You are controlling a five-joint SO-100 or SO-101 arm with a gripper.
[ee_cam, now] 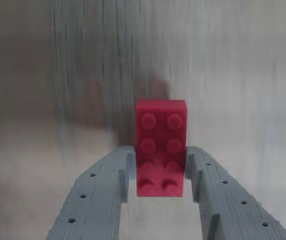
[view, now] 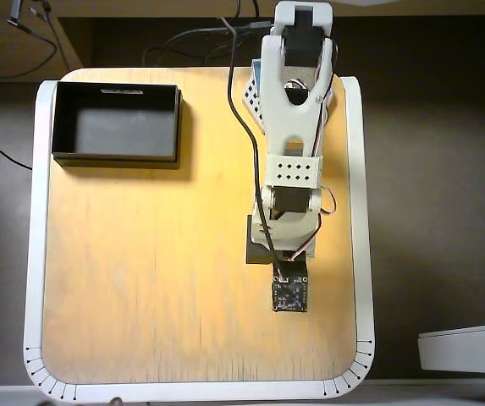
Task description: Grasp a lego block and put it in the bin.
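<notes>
Wrist view — red, studded lego block (ee_cam: 160, 147)

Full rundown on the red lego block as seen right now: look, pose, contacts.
The small bright red rectangular plastic lego block shows only in the wrist view. It is matte, with two rows of four round studs facing the camera, long axis running away from the wrist. The grey 3D-printed gripper has a finger on each long side of its near half, pads apparently touching. The blurred wood-grain surface behind it is streaked. In the overhead view the arm hides it; the black bin stands far off.
</notes>
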